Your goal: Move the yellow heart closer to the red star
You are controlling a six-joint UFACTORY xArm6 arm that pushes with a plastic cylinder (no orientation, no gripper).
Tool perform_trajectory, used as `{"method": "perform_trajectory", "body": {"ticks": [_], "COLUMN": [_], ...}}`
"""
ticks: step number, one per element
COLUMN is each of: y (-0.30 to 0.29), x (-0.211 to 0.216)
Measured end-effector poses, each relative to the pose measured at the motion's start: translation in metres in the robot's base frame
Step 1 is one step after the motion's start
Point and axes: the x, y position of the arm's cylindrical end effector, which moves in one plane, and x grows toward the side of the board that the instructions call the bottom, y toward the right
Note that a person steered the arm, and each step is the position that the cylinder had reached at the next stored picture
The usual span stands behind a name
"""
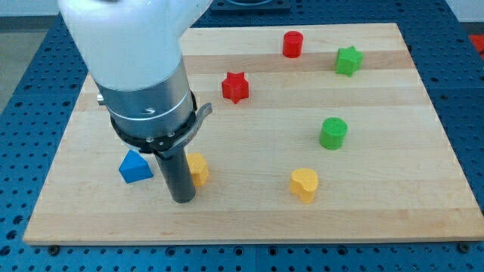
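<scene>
The yellow heart point(304, 183) lies on the wooden board point(378, 219) at the lower middle-right. The red star point(235, 87) lies above the board's middle, well up and to the left of the heart. My tip point(183, 199) rests on the board at the lower left, far to the left of the heart. It touches or nearly touches a second yellow block point(200, 168), whose shape the rod partly hides. The arm's white and grey body covers the upper left of the view.
A blue block point(135, 166) lies just left of my tip. A green cylinder point(333, 133) sits above and right of the heart. A red cylinder point(293, 44) and a green star point(349, 60) lie near the board's top edge.
</scene>
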Motion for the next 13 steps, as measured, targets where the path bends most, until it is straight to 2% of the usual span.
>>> {"method": "perform_trajectory", "body": {"ticks": [1, 3, 4, 5, 6, 7, 10, 12, 13], "y": [0.008, 0.011, 0.014, 0.021, 0.056, 0.099, 0.196, 0.183, 0.167], "x": [-0.002, -0.058, -0.064, -0.011, 0.031, 0.054, 0.036, -0.004, 0.000]}}
